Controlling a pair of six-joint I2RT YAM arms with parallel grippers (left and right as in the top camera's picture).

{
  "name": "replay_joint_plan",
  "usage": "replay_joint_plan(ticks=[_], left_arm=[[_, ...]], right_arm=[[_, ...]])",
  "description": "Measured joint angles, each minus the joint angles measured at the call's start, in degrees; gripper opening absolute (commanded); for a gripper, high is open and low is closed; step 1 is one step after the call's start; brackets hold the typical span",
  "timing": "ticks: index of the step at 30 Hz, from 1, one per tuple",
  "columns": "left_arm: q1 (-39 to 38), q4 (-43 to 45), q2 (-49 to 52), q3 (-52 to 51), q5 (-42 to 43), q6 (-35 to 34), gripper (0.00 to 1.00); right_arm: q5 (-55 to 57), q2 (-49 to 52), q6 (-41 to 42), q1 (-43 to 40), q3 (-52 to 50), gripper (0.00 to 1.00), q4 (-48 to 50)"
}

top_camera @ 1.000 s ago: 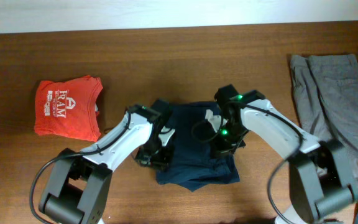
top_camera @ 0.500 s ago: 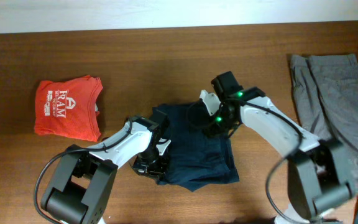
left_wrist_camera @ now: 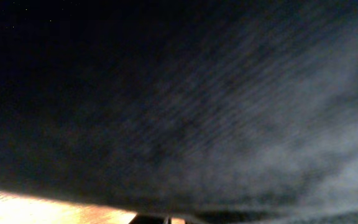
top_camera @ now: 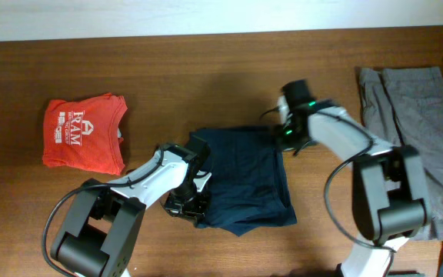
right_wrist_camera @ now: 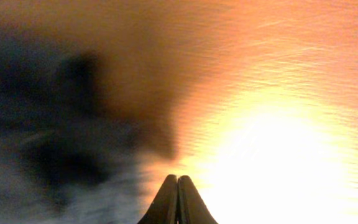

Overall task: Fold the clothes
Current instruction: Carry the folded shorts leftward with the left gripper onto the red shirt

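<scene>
A navy garment lies folded in the middle of the table. It fills the left wrist view and shows blurred at the left of the right wrist view. My left gripper is low against its lower left edge. Its fingertips barely show and look shut. My right gripper is at the garment's upper right corner. Its fingers are shut and empty over bare wood.
A folded red T-shirt with white print lies at the left. Grey garments lie spread at the right edge. The brown wooden table runs to a white wall at the back.
My right gripper has moved up and to the right, off the navy garment to its upper right corner. My left gripper slid down to the garment's lower left edge, then stayed still.
</scene>
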Motion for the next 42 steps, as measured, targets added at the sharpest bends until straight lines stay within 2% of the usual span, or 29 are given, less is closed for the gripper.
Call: replay_joint_plan(ticks=[6,12,17,23,30,42], left_arm=[[0.17,-1.70,0.02,0.35,-0.24,0.00,0.09],[2.73,-13.22,-0.33,10.60,-0.63,0.02,0.18],[4.85,-17.44,-4.90,22.27,-2.89,0.11,0.56],[11.63,-15.78,-10.19,25.40,-4.55,-0.39,0.84],[19.39,-6.25,-3.23,19.08,7.26,0.35,0.87],[17.29,-1.49,13.84,17.62,21.20,0.39,0.86]], right_arm=[[-1.46,0.35,-1.29,-4.37,9.11,0.04,-9.18],[-5.01,0.22,-3.72,-4.26,18.75,0.04,-18.67],[-5.64,-0.79,-4.09,-4.26,23.41,0.04,-22.97],[-6.05,-3.04,-4.20,-4.26,24.59,0.04,-25.70],[-10.16,-3.39,-6.97,-4.26,24.65,0.09,-29.07],[-14.69,-3.39,-8.52,-4.26,24.65,0.12,-30.67]])
